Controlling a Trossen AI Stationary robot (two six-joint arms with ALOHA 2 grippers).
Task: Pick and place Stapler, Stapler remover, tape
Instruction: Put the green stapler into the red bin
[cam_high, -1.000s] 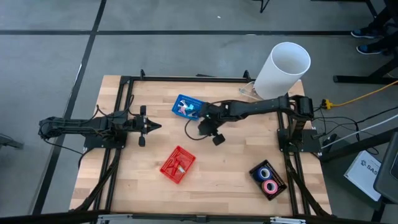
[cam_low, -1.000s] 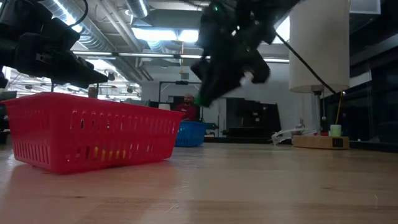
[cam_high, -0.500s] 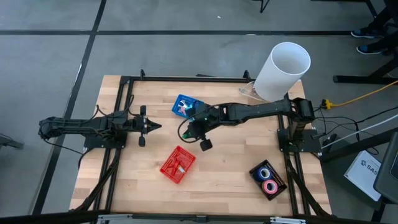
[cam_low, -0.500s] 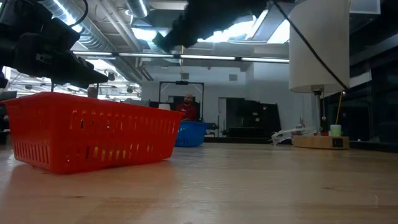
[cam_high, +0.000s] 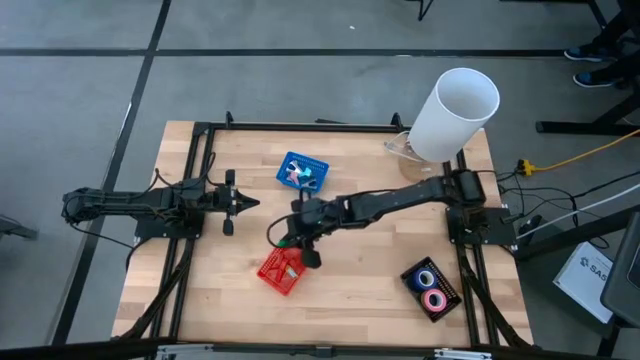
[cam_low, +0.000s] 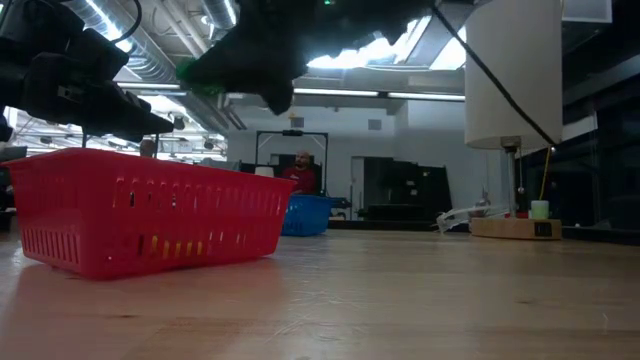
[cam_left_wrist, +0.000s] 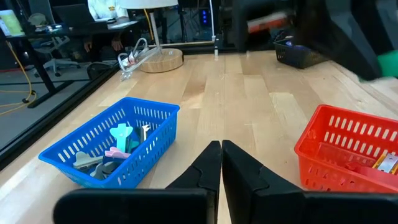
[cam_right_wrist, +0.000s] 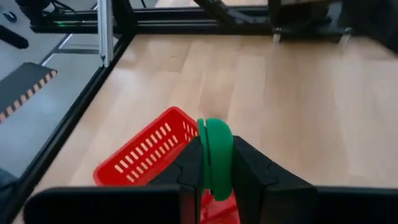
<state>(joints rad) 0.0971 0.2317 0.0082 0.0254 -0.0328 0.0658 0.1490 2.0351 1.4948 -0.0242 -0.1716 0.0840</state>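
My right gripper (cam_high: 286, 241) hangs over the far edge of the red basket (cam_high: 283, 270), shut on a small green rounded piece (cam_right_wrist: 214, 155). That piece also shows in the low view (cam_low: 200, 70), well above the table. The red basket holds a few small items (cam_left_wrist: 385, 163). A blue tape roll (cam_high: 428, 277) and a pink one (cam_high: 434, 299) lie in a black basket (cam_high: 449, 303) at the near right. My left gripper (cam_high: 250, 203) waits shut at the table's left, in the air. The stapler and the stapler remover I cannot make out. My right gripper pinches the green piece's two flat sides (cam_right_wrist: 208, 163) between its two fingers, so the piece stands edge-on with its rounded rim sticking out past the fingertips (cam_right_wrist: 189, 165). The fingers slant down from the table's right. The piece is lifted clear above the red basket.
A blue basket (cam_high: 303, 172) of small coloured items stands far of centre. A tall white cylinder (cam_high: 452, 113) on a wooden base occupies the far right corner. Black frame rails (cam_high: 205, 150) border the table. Bare wood lies between the baskets. A person sits far behind the table (cam_low: 303, 172).
My right gripper has swung from beside the blue basket toward the table's near left, to above the red basket. Its wrist has rolled and tipped on the way. It has stayed shut on the green piece, which travelled with it clear of the table.
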